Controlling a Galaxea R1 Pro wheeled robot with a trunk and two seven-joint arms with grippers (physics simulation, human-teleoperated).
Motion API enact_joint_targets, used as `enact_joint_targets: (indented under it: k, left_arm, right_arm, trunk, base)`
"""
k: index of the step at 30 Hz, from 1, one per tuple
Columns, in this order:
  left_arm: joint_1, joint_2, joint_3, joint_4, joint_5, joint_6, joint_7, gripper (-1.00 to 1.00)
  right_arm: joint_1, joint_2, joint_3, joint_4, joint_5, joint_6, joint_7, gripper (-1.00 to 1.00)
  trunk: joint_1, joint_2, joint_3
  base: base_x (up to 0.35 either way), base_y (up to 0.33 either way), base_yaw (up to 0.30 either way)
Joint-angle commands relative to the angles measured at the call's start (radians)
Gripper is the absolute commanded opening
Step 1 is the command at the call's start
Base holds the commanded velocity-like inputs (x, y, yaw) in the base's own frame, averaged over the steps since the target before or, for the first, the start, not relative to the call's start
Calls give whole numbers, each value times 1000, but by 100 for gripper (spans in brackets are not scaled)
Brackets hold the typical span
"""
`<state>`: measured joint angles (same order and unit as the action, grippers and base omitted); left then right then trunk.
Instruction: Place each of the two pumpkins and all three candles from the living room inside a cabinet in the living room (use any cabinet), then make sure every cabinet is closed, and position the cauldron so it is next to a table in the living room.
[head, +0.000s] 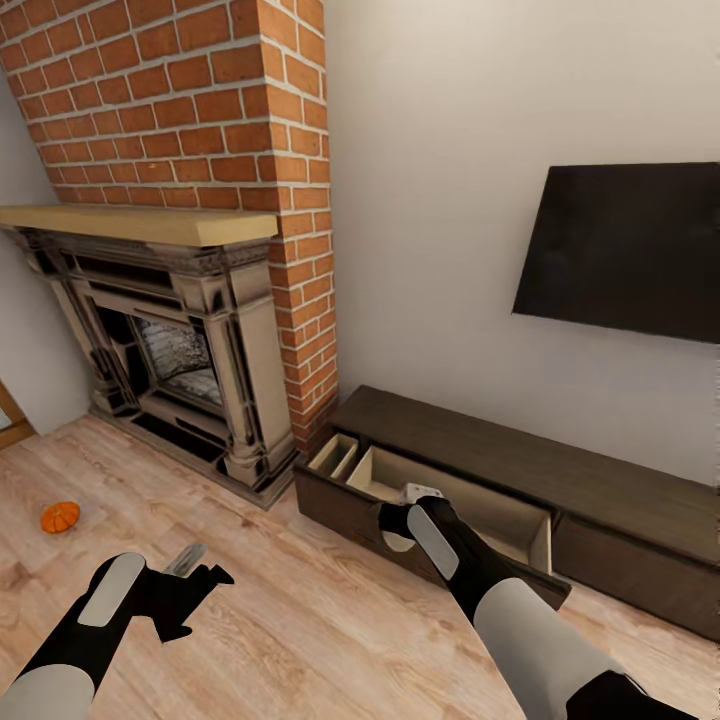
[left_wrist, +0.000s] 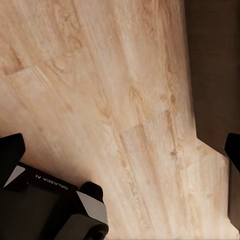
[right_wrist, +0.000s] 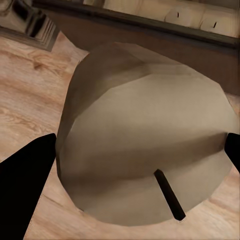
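One candle (right_wrist: 145, 150) sits clamped between the right gripper's (head: 412, 508) fingers, held at the front edge of the cabinet's (head: 520, 470) open drawer (head: 470, 505), which lies just beyond it. Its wick end faces the wrist camera. The left gripper (head: 190, 585) hangs spread and empty, the nearer arm to the pumpkin (head: 60, 517) on the floor, well off from the cabinet.

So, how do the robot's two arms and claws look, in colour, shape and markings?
Both arms have pale grey-white rounded forearms and black wrists, each with a light grey oblong panel. The left claw is black, with angular fingers and a silvery part. The right claw is black too, with a white part at its tip. In the left wrist view, a black block carries small white lettering.
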<state>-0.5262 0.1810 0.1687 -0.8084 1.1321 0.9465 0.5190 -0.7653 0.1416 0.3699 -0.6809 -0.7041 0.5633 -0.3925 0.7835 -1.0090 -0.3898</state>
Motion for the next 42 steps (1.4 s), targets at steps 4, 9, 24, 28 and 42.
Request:
enact_joint_targets:
  k: [4, 9, 24, 28, 42]
  left_arm:
    - [0, 0, 0, 0, 0, 0, 0, 100]
    - [0, 0, 0, 0, 0, 0, -1, 100]
    - [0, 0, -1, 0, 0, 0, -1, 100]
    - [0, 0, -1, 0, 0, 1, -2, 100]
    - [0, 1, 1, 0, 0, 3, -2, 100]
  right_arm:
    - [0, 0, 0, 0, 0, 0, 0, -100]
    - [0, 0, 0, 0, -1, 0, 0, -100]
    - [0, 0, -1, 0, -3, 0, 1, -100]
    - [0, 0, -1, 0, -4, 0, 1, -100]
    - [0, 0, 0, 0, -6, 0, 1, -100]
  trunk:
    - [0, 0, 0]
    - [0, 0, 0]
    - [0, 0, 0]
    - [0, 0, 1]
    - [0, 0, 6]
  base:
    - [284, 164, -260]
    - [284, 168, -266]
    - [234, 82, -274]
    - [26, 1, -281]
    - [47, 17, -281]
